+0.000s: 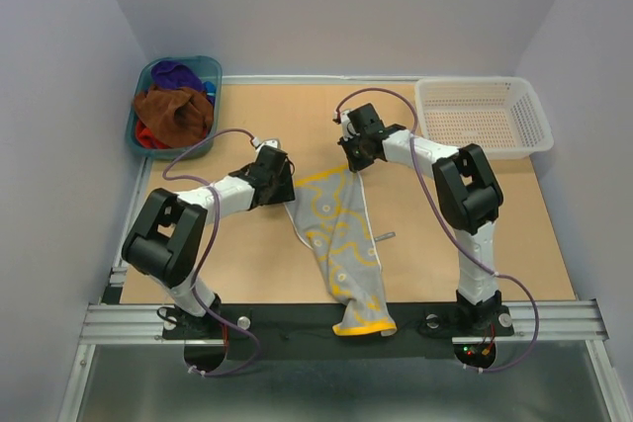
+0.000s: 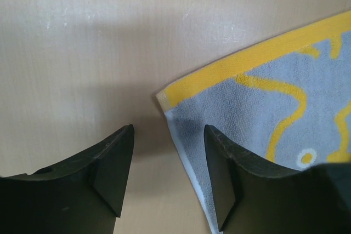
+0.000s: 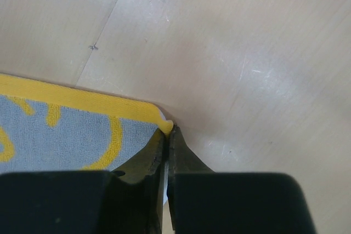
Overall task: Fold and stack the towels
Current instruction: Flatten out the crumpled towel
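A grey-blue towel with a yellow border and yellow pattern (image 1: pixel 341 234) lies stretched on the table, its near end hanging over the front edge. My right gripper (image 1: pixel 354 157) is shut on its far right corner (image 3: pixel 164 120). My left gripper (image 1: pixel 284 190) is open over the far left corner (image 2: pixel 181 94); one finger (image 2: pixel 112 165) is over bare table, the other (image 2: pixel 225 168) over the towel's edge. More towels, brown (image 1: pixel 176 111), purple (image 1: pixel 176 74) and red (image 1: pixel 145 135), are piled in the teal tub (image 1: pixel 214 76) at the back left.
A white mesh basket (image 1: pixel 483 118) stands at the back right. A small grey object (image 1: pixel 385 236) lies on the table right of the towel. A metal rail (image 1: pixel 326 318) runs along the front edge.
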Robot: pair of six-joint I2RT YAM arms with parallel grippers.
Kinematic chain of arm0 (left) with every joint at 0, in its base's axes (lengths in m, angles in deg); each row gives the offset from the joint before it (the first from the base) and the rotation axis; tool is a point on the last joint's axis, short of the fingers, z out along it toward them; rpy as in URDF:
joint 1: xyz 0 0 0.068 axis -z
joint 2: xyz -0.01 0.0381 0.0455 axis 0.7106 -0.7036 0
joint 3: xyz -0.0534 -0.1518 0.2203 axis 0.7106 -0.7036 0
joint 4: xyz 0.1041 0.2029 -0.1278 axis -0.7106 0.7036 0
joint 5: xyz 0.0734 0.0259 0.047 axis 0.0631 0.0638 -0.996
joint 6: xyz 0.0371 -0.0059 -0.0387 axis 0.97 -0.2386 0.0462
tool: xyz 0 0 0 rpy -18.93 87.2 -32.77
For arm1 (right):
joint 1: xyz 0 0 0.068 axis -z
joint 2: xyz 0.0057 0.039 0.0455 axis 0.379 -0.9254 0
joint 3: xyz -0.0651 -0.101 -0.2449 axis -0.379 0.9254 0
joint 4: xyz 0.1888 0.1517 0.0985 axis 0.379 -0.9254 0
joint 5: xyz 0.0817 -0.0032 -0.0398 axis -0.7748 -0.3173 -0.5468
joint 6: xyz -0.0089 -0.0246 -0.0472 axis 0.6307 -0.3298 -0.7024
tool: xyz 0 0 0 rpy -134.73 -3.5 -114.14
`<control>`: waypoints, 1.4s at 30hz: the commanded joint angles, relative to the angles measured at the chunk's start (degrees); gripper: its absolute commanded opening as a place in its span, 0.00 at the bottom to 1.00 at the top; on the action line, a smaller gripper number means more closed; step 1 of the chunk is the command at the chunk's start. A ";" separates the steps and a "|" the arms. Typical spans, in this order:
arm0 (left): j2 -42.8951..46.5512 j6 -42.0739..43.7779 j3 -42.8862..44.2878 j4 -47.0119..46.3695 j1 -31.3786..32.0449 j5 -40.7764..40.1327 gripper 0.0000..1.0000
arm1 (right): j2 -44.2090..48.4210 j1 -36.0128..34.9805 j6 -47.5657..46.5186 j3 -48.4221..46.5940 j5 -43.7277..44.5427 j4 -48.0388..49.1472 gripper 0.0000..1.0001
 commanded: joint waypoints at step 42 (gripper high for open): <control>-10.11 4.82 10.41 16.25 1.98 -7.09 0.00 | 6.04 -0.82 8.30 10.24 4.85 1.48 0.00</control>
